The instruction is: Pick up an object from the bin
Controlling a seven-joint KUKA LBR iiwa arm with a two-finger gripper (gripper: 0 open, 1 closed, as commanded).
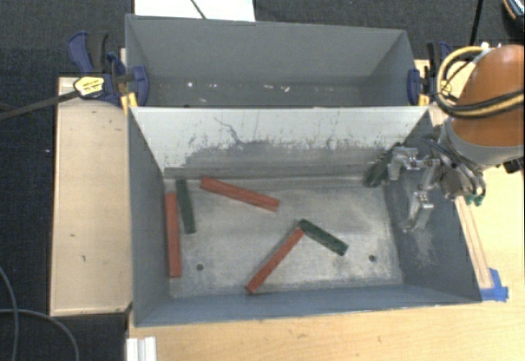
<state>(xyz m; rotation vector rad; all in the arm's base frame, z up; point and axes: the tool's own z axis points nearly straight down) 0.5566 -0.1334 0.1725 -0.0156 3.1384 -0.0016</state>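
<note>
My gripper (400, 195) hangs above the right side of the bin, close to the right wall, open with nothing between its fingers. Nearest to it, a short dark green bar (322, 237) lies right at its upper finger; another lies on the bin floor to its lower left. One end of that bar touches a longer red bar (275, 259) that slants down toward the front. Another red bar (239, 194) lies further left, near the back wall.
At the left wall a red bar (173, 235) lies lengthwise, with a small dark green bar (186, 207) beside it. The arm with its orange cover and cables reaches in over the bin's right rim.
</note>
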